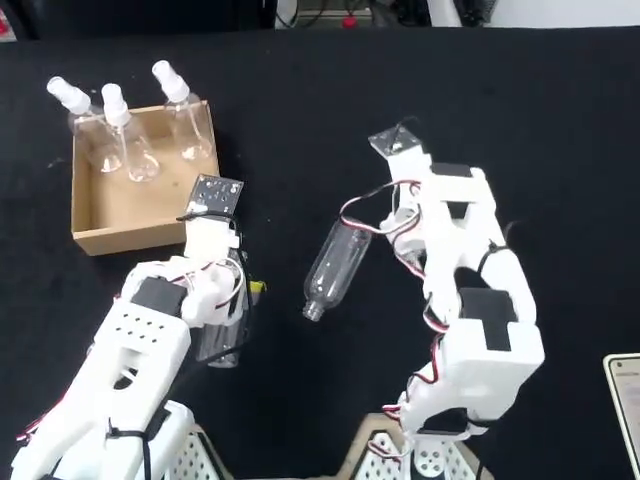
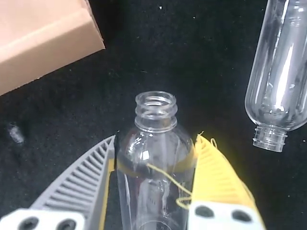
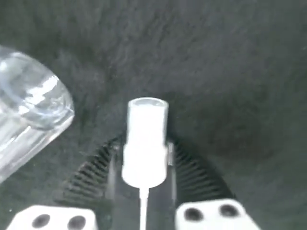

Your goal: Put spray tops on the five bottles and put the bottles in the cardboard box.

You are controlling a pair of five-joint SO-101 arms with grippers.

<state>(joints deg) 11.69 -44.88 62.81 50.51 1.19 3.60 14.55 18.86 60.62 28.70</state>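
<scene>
The cardboard box (image 1: pixel 95 225) sits at the back left and holds three clear bottles with white spray tops (image 1: pixel 130 150). My left gripper (image 2: pixel 156 143) is shut on an uncapped clear bottle (image 2: pixel 154 158), just in front of the box; in the high view this held bottle (image 1: pixel 222 335) shows under the left gripper (image 1: pixel 230 300). A second uncapped bottle (image 1: pixel 338 268) lies on the black cloth between the arms, its neck toward the front; it also shows as the lying bottle (image 2: pixel 280 81). My right gripper (image 3: pixel 144 143) is shut on a white spray top (image 3: pixel 145 139), close beside that bottle's base (image 3: pixel 29 112).
The box corner (image 2: pixel 43 38) is close to the left gripper. A white flat object (image 1: pixel 625 400) lies at the right edge of the table. Black cloth (image 1: pixel 520 120) covers the table, with open room at the back right.
</scene>
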